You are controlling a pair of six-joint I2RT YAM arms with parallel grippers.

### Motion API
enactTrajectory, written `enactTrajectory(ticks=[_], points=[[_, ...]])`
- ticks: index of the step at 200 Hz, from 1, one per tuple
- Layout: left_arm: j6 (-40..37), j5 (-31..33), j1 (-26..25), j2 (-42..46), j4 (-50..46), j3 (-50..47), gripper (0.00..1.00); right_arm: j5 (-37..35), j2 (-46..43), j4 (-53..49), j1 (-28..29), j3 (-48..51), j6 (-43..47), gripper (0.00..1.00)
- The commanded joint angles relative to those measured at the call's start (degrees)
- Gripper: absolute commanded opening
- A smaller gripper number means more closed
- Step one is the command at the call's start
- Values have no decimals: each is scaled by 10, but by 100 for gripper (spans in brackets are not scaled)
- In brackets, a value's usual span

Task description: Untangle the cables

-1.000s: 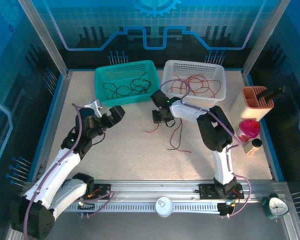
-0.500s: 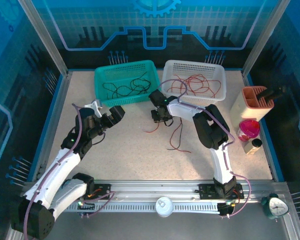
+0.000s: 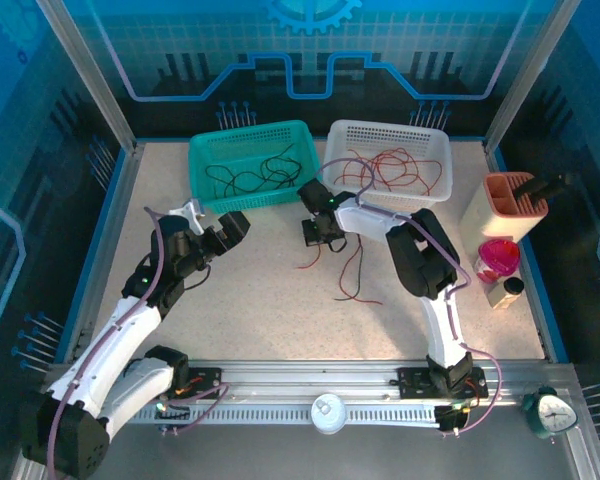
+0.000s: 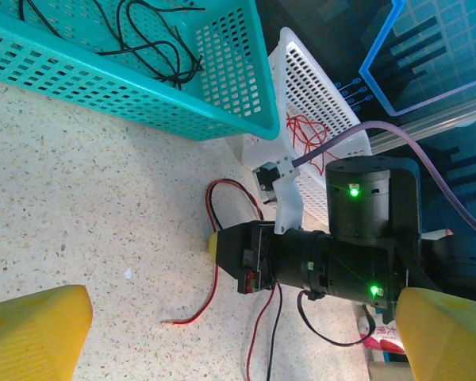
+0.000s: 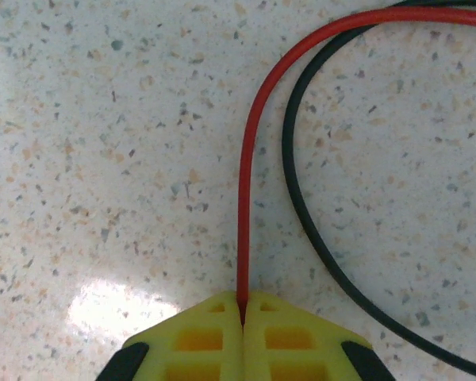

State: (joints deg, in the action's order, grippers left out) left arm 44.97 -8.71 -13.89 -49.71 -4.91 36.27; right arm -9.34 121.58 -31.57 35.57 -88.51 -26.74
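Note:
Loose red and black cables (image 3: 352, 272) lie on the table in front of the baskets. My right gripper (image 3: 316, 238) is down on the table at their left end. In the right wrist view its yellow fingers (image 5: 293, 337) are shut on the red cable (image 5: 244, 198). That cable runs straight up from the jaws, and a black cable (image 5: 297, 214) curves beside it. In the left wrist view the right gripper (image 4: 215, 244) has its tip on the red cable (image 4: 213, 290). My left gripper (image 3: 213, 221) hovers open to the left, holding nothing.
A teal basket (image 3: 202, 150) holds black cables (image 3: 255, 178). A white basket (image 3: 442, 150) holds red cables (image 3: 390, 165). An orange holder (image 3: 510, 205), a pink container (image 3: 498, 258) and a small bottle (image 3: 510, 290) stand at the right edge. A clock (image 3: 548, 412) sits on the front rail.
The right gripper has shifted slightly left and closed its jaws onto the red cable. The left arm has not moved.

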Motion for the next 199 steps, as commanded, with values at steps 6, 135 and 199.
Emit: enactTrajectory(ticks=[6,135,199], points=[[3,-15,-3,1,-4,33,99,37,-84,15,0,14,-6,0],[55,-47,-67,-22,103,56,99,185,-324,112,-56,69,-115,0],[157,-55,-106,-62,243,57,99,269,-398,205,-90,116,-213,0]])
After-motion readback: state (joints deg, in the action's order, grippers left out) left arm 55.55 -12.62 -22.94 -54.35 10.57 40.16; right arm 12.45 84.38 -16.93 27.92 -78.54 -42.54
